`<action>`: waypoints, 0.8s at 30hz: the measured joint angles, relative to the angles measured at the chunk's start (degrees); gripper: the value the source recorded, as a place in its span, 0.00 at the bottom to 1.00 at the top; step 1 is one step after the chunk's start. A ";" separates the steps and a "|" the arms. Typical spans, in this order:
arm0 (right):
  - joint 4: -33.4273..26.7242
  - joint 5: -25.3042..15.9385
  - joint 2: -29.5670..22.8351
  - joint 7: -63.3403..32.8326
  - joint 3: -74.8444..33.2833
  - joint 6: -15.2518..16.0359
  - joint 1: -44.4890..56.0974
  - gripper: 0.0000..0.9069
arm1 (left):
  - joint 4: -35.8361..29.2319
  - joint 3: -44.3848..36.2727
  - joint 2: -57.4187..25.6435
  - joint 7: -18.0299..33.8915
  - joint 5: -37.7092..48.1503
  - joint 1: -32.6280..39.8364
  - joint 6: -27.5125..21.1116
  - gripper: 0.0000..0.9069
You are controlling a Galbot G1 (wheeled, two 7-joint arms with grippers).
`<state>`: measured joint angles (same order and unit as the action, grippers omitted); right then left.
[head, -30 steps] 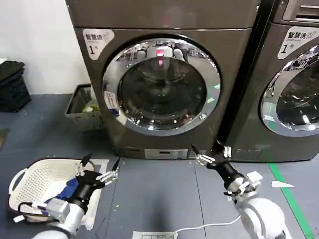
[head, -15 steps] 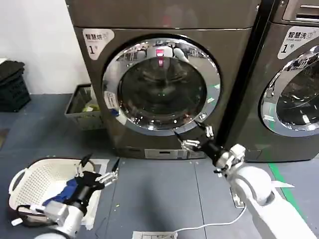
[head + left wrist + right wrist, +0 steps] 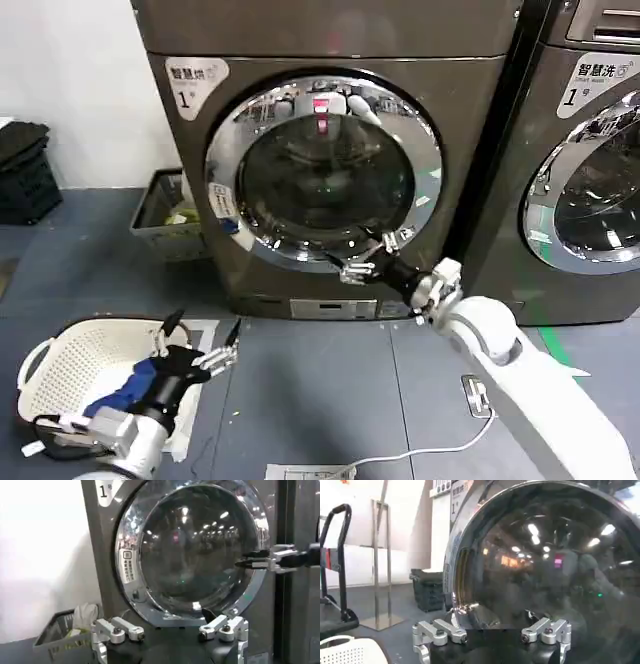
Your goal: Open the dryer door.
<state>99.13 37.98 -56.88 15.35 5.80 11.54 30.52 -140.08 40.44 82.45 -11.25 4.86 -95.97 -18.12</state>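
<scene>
Chrome-rimmed dryer door shut | right hand fingers apart at lower rim | left hand apart, idle

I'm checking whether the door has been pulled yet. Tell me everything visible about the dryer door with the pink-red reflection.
The dryer door is large and round, with a wide shiny chrome rim around a dark tinted glass porthole; a small pink-red reflection sits near the top of the glass. It appears shut, flush with the grey metal front. The right pincer, fingers open, is at the rim's lower right; contact cannot be confirmed. The left pincer hangs low over the white laundry basket, away from the door.
</scene>
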 joint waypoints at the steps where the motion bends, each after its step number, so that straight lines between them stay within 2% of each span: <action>1: -0.60 0.01 -0.17 0.10 0.63 -0.12 -0.70 1.00 | -0.01 0.00 0.00 0.00 0.00 0.00 0.00 1.00; 24: -12.15 1.73 -5.75 3.25 9.90 -1.14 -12.77 1.00 | -0.38 0.05 0.15 -0.15 -0.05 0.10 0.05 1.00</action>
<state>86.98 39.71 -62.63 18.60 15.69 10.40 17.76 -140.46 40.49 82.60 -11.40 4.81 -95.87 -18.07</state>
